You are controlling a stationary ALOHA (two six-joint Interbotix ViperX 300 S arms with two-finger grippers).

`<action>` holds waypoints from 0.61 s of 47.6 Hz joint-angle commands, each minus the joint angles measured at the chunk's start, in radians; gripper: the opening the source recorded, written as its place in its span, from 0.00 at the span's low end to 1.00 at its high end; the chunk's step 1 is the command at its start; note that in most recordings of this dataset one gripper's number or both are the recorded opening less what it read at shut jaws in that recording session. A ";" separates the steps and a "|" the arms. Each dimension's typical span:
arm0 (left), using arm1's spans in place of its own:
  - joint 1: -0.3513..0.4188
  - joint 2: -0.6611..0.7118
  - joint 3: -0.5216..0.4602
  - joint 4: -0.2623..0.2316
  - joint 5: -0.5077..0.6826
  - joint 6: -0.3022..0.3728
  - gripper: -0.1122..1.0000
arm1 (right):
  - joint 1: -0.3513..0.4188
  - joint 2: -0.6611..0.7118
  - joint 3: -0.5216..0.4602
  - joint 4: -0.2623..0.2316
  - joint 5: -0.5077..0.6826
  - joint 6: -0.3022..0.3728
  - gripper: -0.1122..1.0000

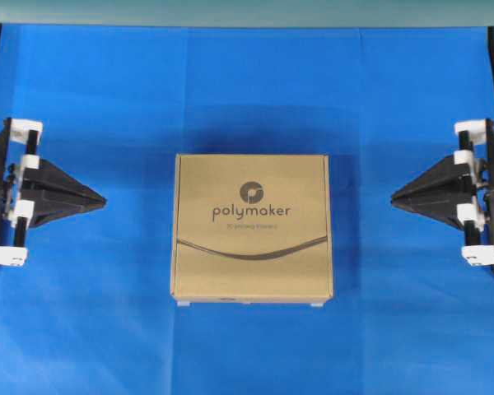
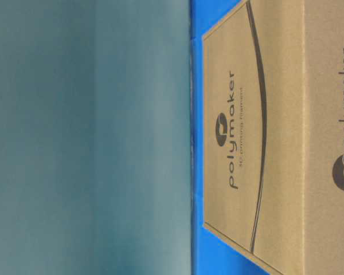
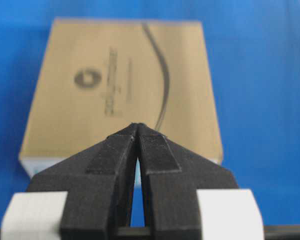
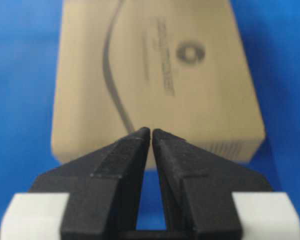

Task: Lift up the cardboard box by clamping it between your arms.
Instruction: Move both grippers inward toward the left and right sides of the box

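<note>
Overhead exterior: cardboard box [image 1: 253, 228] on blue cloth [image 1: 107, 329], clenched left end effector [image 1: 104, 199] and right end effector [image 1: 393, 197] apart.

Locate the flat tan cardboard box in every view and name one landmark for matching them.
Overhead: flat tan cardboard box, centre.
Table-level: right half, turned sideways.
Left wrist: upper centre, beyond the shut hand.
Right wrist: upper centre.
Landmark: the curved dark line under the wordmark.
</note>
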 commanded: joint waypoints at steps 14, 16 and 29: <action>0.002 0.175 -0.104 0.002 0.233 0.003 0.11 | -0.008 0.155 -0.081 -0.031 0.302 0.003 0.11; 0.002 0.193 -0.114 0.003 0.247 0.005 0.11 | -0.011 0.176 -0.089 -0.038 0.334 0.003 0.11; 0.002 0.250 -0.140 0.008 0.282 0.020 0.11 | -0.025 0.227 -0.095 -0.055 0.348 -0.003 0.14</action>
